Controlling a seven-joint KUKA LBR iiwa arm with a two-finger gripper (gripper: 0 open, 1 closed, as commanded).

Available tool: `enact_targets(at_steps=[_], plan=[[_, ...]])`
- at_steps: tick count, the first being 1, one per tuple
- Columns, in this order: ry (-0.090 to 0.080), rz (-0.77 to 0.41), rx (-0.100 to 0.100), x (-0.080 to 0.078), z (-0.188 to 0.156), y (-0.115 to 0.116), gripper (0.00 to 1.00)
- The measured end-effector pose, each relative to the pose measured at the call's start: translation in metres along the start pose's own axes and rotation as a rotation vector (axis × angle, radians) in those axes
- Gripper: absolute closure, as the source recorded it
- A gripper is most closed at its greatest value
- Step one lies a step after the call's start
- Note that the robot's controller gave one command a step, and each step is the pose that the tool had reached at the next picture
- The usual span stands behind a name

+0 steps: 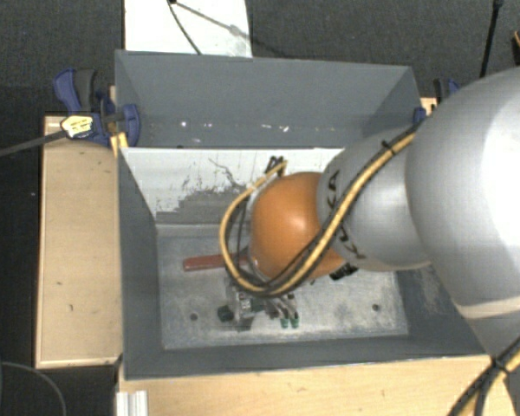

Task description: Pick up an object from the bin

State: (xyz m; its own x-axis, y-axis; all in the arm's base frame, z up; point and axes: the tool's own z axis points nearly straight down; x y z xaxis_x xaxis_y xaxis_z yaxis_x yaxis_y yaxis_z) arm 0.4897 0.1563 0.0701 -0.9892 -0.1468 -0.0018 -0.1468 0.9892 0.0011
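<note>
Bin point(143, 258): grey metal, scuffed floor.
Rod point(204, 263): red-brown, slim, flat on floor left of ctr; right end hidden under the robot.
Dark piece point(225, 315): small, on floor just left of gripper.
Gripper point(253, 312): low at floor, front-ctr, among small bits; how wide it's spread can't be told.
Green bits point(288, 321): just right of gripper.
Arm point(451, 198): in from rt, with orange cover point(286, 224) and cables at wrist.

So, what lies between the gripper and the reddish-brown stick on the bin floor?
The wrist cables lie between the gripper and the reddish-brown stick, as the camera view shows.
</note>
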Motion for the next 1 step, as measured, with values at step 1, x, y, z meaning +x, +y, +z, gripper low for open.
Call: enact_targets(at_steps=[1], plan=[[-0.010,-0.122,-0.001,-0.0066,-0.1984,0.0182,1.00]])
